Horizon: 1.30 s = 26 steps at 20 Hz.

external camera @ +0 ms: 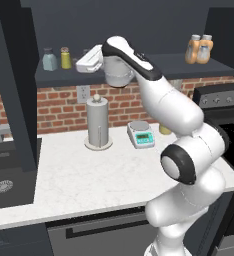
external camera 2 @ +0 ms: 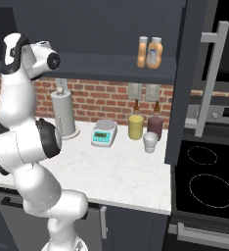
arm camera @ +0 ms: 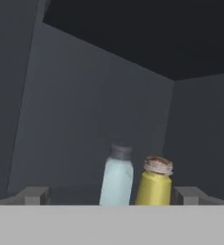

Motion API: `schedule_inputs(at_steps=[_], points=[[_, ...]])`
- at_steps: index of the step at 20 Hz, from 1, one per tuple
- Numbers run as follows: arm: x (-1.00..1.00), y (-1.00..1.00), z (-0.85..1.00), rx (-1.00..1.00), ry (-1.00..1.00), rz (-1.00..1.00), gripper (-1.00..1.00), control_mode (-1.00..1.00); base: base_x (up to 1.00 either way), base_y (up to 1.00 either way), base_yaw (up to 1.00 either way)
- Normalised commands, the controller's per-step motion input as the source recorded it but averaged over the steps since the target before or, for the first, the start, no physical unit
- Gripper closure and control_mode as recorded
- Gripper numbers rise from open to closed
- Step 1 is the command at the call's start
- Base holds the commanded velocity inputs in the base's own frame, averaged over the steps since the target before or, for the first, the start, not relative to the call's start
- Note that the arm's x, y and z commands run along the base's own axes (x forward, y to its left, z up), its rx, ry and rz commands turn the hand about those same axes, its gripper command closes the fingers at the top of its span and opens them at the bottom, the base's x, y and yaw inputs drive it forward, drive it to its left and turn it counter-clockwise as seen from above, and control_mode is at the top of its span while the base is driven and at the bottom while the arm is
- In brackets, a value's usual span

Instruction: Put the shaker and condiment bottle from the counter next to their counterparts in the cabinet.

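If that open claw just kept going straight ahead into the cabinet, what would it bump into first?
Probably the two shakers ahead: the gripper points between the pale blue shaker and the yellow shaker, which stand close together. Depth is unclear.

Red brick backsplash (external camera: 59, 107), black stovetop (external camera 2: 209, 184)

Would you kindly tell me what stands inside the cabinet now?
On the cabinet shelf: pale blue-grey shaker beside yellow shaker left, two orange bottles right. The arm covers the middle.

Matt dark cabinet (external camera: 139, 70) (marble-look counter (external camera: 89, 175), brick wall (external camera: 59, 107))
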Motion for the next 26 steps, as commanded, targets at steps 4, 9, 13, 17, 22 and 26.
schedule_inputs(at_steps=[4,9,13,17,22,26], points=[[-0.41,-0.21,-0.01,0.07,0.00,-0.08,-1.00,-1.00,0.00,0.00,0.00],[-0.50,-0.28,0.00,0.12,0.00,-0.16,-1.00,-1.00,0.00,0.00,0.00],[-0.55,-0.36,0.00,0.16,0.02,-0.20,-1.00,-1.00,0.00,0.00,0.00],[-0.61,-0.41,0.00,0.20,0.06,-0.23,-1.00,-1.00,0.00,0.00,0.00],[-0.72,-0.49,0.00,0.23,0.09,-0.25,-1.00,-1.00,0.00,0.00,0.00],[-0.71,-0.48,0.00,0.23,0.11,-0.25,-1.00,-1.00,0.00,0.00,0.00]])
